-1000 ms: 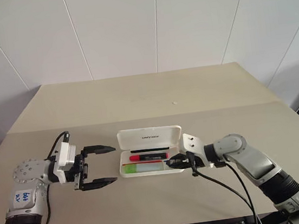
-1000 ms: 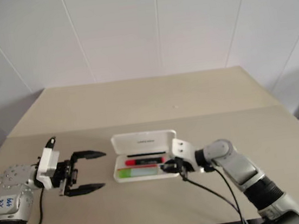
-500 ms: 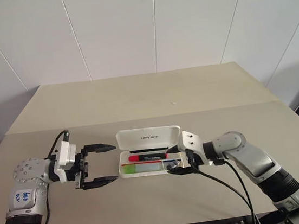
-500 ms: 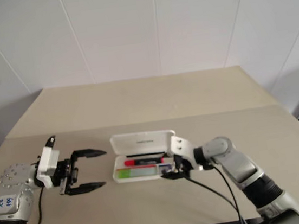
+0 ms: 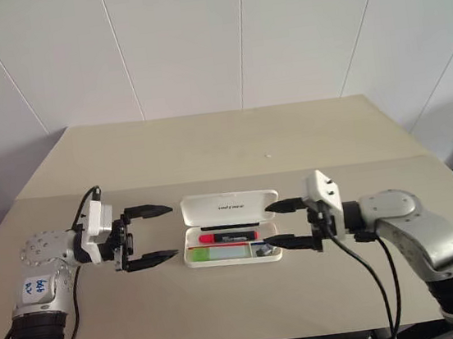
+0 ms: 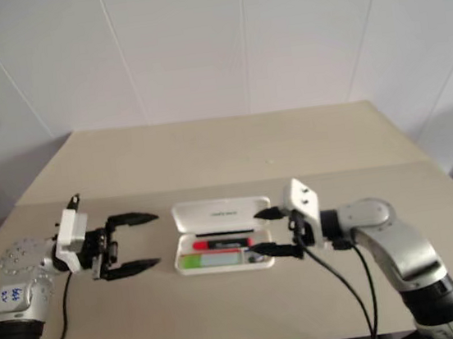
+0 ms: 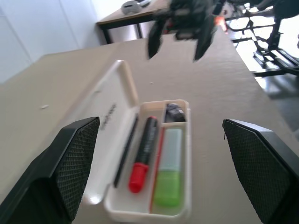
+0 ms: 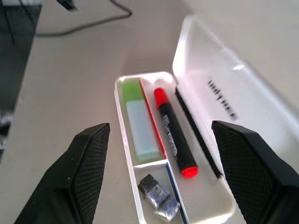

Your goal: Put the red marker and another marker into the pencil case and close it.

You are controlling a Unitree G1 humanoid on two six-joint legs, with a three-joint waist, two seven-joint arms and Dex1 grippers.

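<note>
White hinged plastic pencil case [image 5: 232, 239]: lid up, between both spread, empty hands [image 5: 147, 236] [image 5: 289, 224]. Inside: black red-capped marker [image 5: 227, 237], lime-green highlighter [image 5: 219, 254], side by side, ready for closing.

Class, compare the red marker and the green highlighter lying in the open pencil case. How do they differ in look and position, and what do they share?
The red marker has a slim black barrel with red cap and end; the green highlighter is broader, flatter and pale green with a brighter green cap. The red marker lies in the compartment nearer the lid; the green highlighter lies in the one nearer the front wall. Both lie flat, lengthwise and parallel inside the open pencil case.
</note>
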